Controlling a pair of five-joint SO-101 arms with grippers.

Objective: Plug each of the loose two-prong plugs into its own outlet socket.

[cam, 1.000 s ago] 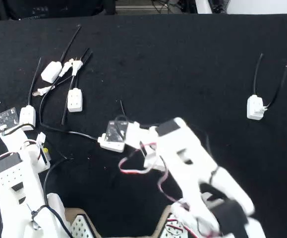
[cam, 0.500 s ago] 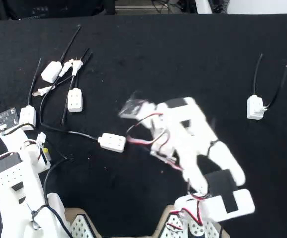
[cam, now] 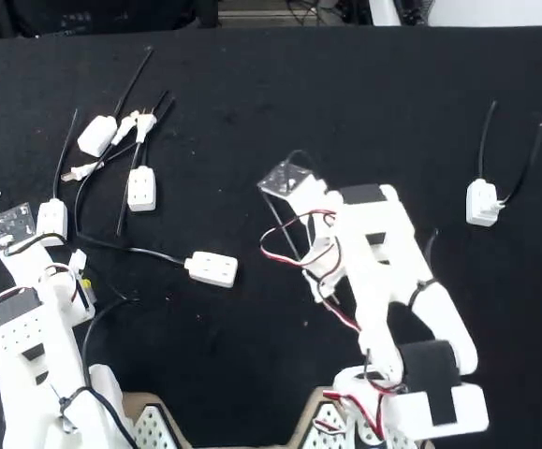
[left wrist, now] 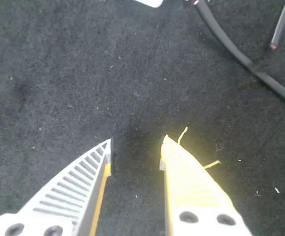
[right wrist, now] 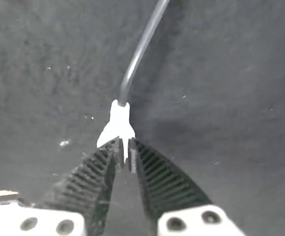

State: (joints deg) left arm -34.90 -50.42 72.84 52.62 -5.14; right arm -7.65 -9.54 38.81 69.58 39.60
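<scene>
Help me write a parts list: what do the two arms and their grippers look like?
Both arms are white links with black patches. The right arm trails looped red-and-white wires; the left arm carries black cable. The left gripper has one white ribbed finger and one yellow, both tapering to points. The right gripper has black ribbed fingers on white mounts.

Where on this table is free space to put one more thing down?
The table is bare along its far side, between the cluster of plugs and sockets and the lone white socket. It is also bare in the front right corner, beside the right arm. The far left is crowded with cables.
</scene>
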